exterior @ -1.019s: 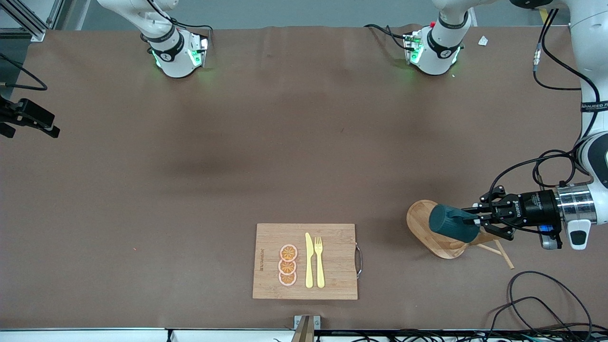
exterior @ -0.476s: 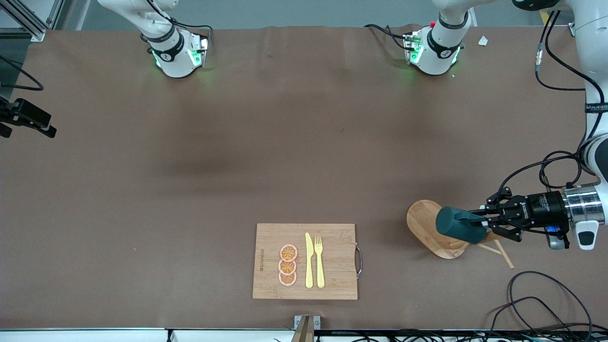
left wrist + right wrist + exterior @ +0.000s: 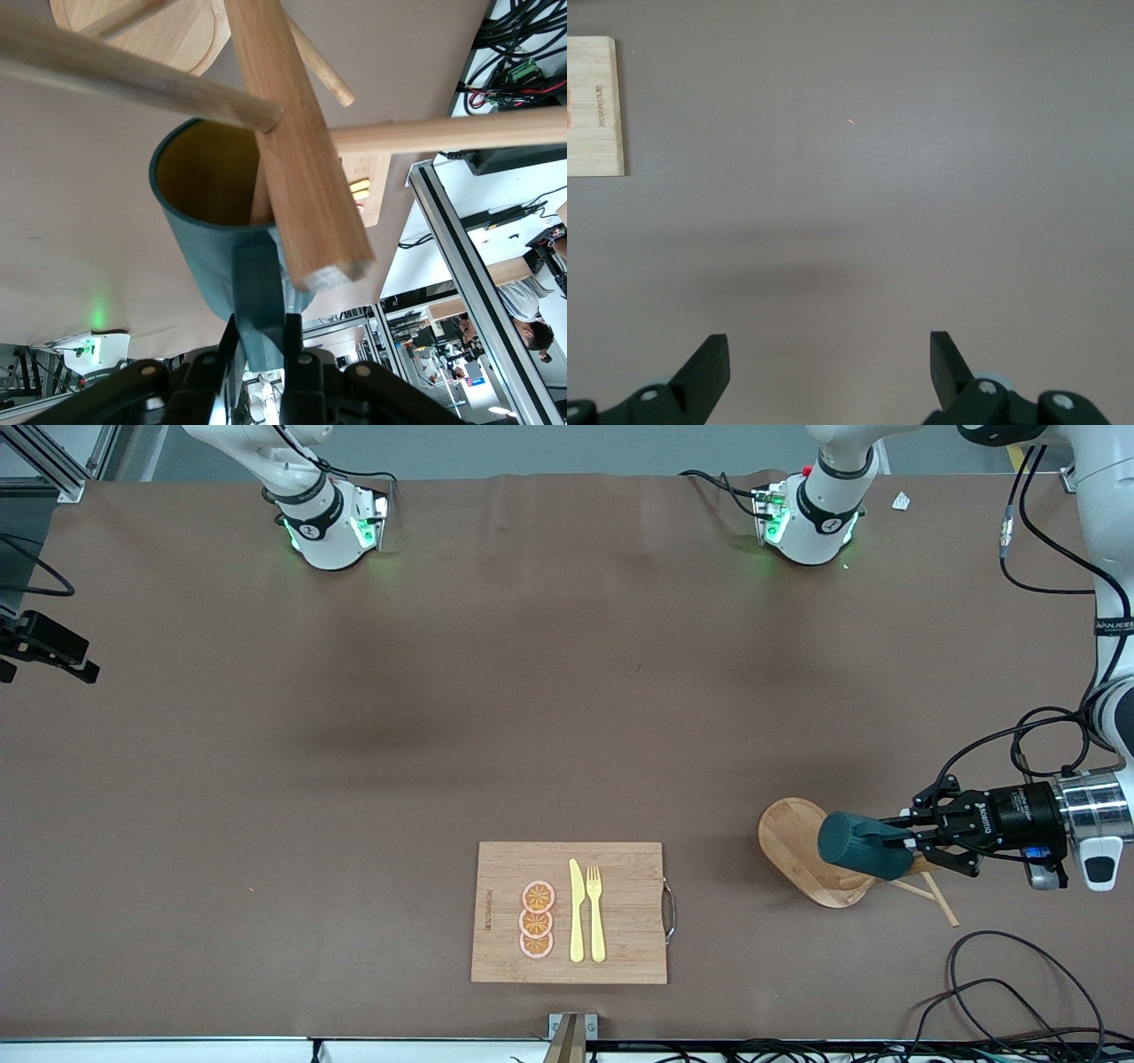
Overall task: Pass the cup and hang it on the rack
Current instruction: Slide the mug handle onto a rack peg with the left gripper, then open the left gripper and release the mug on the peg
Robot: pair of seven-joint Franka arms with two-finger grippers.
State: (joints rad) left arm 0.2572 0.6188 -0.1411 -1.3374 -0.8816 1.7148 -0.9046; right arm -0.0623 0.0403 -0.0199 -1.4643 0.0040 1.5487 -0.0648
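Over the rack, front view: we see the left gripper (image 3: 905, 839) holding the cup (image 3: 864, 846) sideways above the rack (image 3: 802, 850), beside the cutting board (image 3: 620, 868).
Left wrist view: our fingers (image 3: 297, 359) pinch the cup's handle (image 3: 259, 297); a peg (image 3: 133, 75) crosses its rim.
Right wrist view: our right gripper (image 3: 829, 363) waits, fingers wide, over bare table (image 3: 859, 195).

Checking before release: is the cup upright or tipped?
Tipped on its side. The cup lies horizontal over the rack, its handle in the left gripper; the open mouth faces the pegs.
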